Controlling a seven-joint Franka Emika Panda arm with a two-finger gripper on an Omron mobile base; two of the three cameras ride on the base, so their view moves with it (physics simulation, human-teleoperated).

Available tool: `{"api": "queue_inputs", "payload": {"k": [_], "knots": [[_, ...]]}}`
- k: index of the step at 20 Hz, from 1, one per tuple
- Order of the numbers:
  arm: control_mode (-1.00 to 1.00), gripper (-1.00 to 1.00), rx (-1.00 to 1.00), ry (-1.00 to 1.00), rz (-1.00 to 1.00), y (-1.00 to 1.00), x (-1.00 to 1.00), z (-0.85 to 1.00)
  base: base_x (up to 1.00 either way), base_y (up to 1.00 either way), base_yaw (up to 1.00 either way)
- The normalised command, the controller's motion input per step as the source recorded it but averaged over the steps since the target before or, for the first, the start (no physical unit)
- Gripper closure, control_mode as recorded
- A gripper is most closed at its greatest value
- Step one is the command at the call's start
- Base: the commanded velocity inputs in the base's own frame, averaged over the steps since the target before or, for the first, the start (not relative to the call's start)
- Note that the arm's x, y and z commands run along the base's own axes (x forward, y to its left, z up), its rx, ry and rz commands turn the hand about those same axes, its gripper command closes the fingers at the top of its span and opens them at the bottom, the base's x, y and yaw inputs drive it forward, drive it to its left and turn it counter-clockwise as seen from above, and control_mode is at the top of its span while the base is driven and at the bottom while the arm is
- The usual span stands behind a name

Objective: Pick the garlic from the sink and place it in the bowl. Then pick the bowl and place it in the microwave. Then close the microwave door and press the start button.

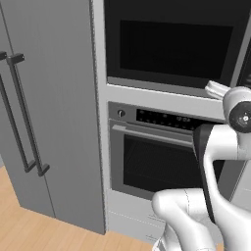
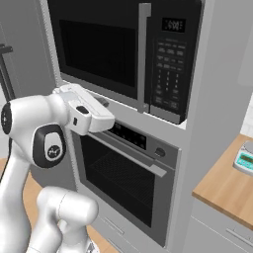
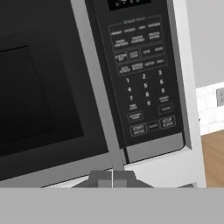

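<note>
1. The microwave door [image 2: 99,52] sits flush with the front of the microwave [image 2: 123,54], so the closing step looks done. The start press is what remains.
2. The gripper [image 3: 112,178] has its two tips together with nothing between them. Closed tips make a single blunt point, which suits poking a small button.
3. In the hand view the tips sit just below the lower edge of the microwave, under the foot of the door handle [image 3: 98,87]. The keypad [image 3: 142,74] rises above and to the right.
4. The start key is probably the lower-left button of the bottom row [image 3: 138,130], but the lettering is too blurred to read for certain.
5. The bowl and garlic are presumably inside, hidden behind the dark window.
6. The oven [image 2: 126,173] sits directly under the microwave with its long handle [image 2: 128,153] jutting out. In the right base view the hand hangs just in front of the oven's control strip.
7. The handle is the nearest thing to snag on. The door handle stands between the tips and the keypad.
8. A fridge [image 1: 49,108] stands to the left and a wooden counter [image 2: 225,188] with a scale [image 2: 245,159] to the right, both well apart from the hand.
</note>
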Motion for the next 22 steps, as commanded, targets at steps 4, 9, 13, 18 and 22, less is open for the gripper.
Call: {"api": "queue_inputs", "payload": {"k": [4, 9, 13, 18, 22], "knots": [[-1.0, 1.0, -0.03, 0.0, 0.06, -0.07, 0.0, -0.14, 0.0, 0.0, 0.0], [-1.0, 1.0, -0.09, 0.0, 0.0, -0.02, 0.01, -0.01, 0.0, 0.0, 0.0], [-1.0, 1.0, -0.03, -0.01, 0.0, -0.25, 0.04, 0.0, 0.0, 0.0, 0.0], [-1.0, 1.0, 0.0, 0.0, 0.0, -0.25, 0.19, 0.0, 0.0, 0.0, 0.0], [-1.0, 1.0, 0.0, 0.0, 0.02, -0.29, 0.22, 0.0, 0.0, 0.0, 0.0]]}}
